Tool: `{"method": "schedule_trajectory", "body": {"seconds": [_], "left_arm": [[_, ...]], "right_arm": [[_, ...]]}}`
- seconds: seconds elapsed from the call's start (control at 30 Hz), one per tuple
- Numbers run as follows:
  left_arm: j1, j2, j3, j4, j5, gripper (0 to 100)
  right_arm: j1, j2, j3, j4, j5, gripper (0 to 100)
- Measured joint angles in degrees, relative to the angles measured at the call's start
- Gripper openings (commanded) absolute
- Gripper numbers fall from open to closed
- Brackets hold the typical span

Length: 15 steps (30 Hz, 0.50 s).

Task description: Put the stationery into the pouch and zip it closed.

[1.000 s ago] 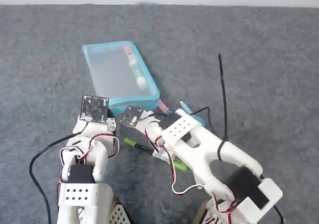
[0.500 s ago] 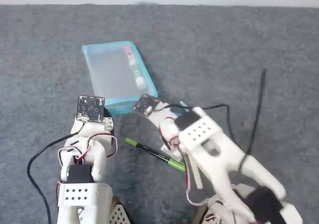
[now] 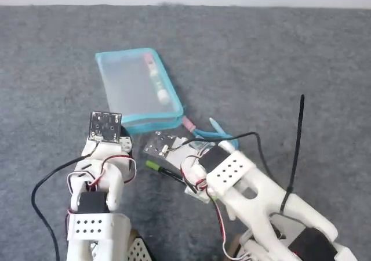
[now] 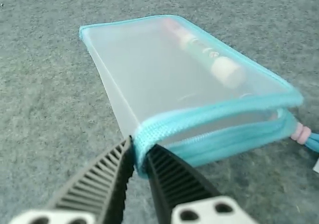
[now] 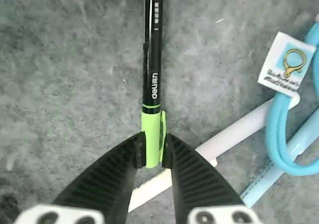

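The translucent pouch (image 3: 134, 87) with turquoise trim lies flat on the grey table, a white and green stick (image 3: 159, 84) inside it. My left gripper (image 4: 139, 160) is shut on the zipper-edge corner of the pouch (image 4: 164, 79) nearest the arms. A black pen (image 5: 152, 55) with a green cap (image 5: 152, 134) lies on the cloth, and my right gripper (image 5: 152, 152) is shut on that cap. In the high view the pen's other green tip (image 3: 152, 165) sticks out from under the right arm. The pouch's pink zipper bead (image 3: 188, 123) and blue loop (image 3: 211, 135) trail toward the right arm.
A white pen (image 5: 239, 132), a light blue pen (image 5: 279, 169) and a white tag (image 5: 286, 62) on the blue loop lie close beside the right gripper. A black cable (image 3: 300, 139) stands up from the right arm. The grey cloth (image 3: 278, 58) is open to the right and far side.
The right arm lifted back off the pen, then came down over it again and now grips the green cap. The left arm and the pouch have stayed put.
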Motion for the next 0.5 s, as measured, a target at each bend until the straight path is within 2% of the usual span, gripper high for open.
{"method": "schedule_trajectory", "body": {"seconds": [0.5], "left_arm": [[0.0, 0.0, 0.0, 0.0, 0.0, 1]], "right_arm": [[-0.2, 1.6, 0.3, -2.1, 1.8, 13.6]]}}
